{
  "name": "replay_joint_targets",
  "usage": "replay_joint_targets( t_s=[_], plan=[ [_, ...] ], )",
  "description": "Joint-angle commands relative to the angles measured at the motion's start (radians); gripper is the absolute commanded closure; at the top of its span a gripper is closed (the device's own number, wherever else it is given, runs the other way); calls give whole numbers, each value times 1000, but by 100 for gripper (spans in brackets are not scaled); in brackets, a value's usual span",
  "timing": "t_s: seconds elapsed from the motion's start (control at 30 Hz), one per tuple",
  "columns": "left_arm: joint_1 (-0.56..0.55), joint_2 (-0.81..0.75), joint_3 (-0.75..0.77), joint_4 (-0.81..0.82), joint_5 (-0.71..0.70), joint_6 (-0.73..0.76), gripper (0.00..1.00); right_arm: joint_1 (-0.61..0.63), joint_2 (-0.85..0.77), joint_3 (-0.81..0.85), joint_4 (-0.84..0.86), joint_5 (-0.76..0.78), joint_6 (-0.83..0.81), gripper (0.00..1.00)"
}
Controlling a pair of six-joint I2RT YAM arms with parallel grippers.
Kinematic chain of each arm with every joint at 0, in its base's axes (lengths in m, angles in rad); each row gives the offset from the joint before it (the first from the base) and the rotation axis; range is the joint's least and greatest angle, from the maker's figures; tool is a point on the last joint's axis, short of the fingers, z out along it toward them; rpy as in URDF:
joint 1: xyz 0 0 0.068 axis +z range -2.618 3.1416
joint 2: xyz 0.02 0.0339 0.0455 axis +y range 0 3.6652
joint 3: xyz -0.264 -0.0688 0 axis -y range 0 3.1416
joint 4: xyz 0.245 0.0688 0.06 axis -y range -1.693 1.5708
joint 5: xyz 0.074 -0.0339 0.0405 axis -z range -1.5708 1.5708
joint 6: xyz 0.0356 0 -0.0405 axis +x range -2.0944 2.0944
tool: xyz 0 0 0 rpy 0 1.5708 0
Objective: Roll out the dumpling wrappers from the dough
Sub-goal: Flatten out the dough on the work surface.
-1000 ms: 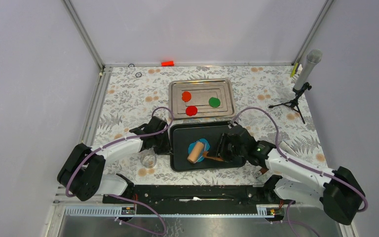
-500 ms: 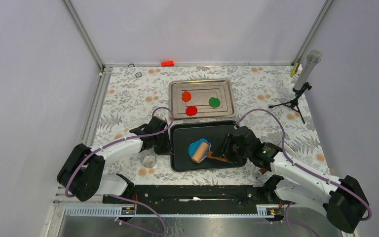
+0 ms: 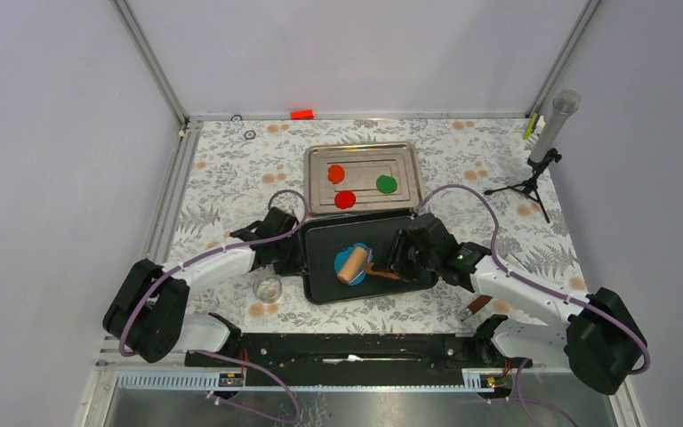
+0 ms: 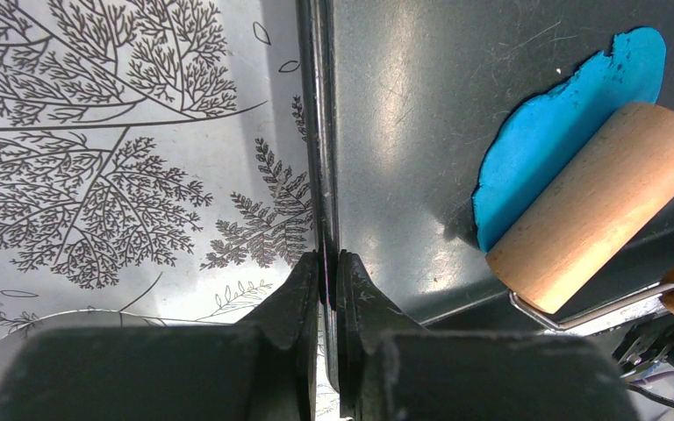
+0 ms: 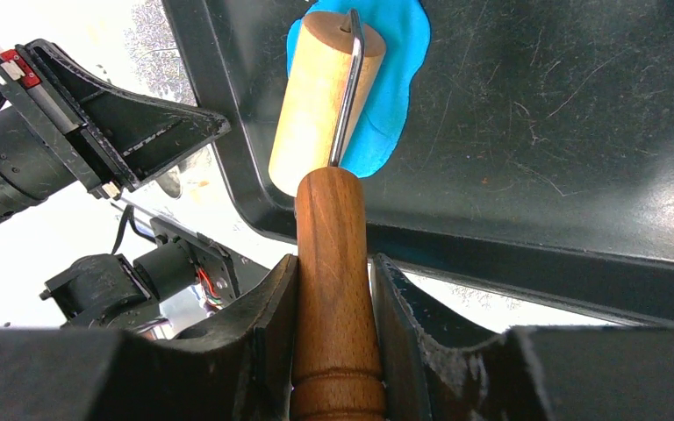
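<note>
The dough is a thin bright blue sheet on the black tray; it also shows in the left wrist view and the right wrist view. A wooden roller lies across it. My right gripper is shut on the roller's wooden handle. My left gripper is shut on the tray's left rim. Red, orange and green dumpling wrappers lie in the metal tray.
A clear glass stands on the patterned table just left of the black tray, by my left arm. A microphone on a small tripod stands at the far right. A small red block lies at the back edge.
The roller moved right off part of the dough, then back left over it. The black tray and the left gripper shifted slightly toward the back. Both grips held.
</note>
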Motion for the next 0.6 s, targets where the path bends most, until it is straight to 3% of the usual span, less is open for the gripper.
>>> replay_joint_targets(
  t_s=[0.0, 0.57],
  plan=[
    [-8, -1, 40, 33, 78, 41, 100, -25, 54, -117, -285, 251, -55, 100],
    [13, 21, 41, 40, 98, 55, 100, -27, -78, -58, -476, 315, -82, 100]
  ],
)
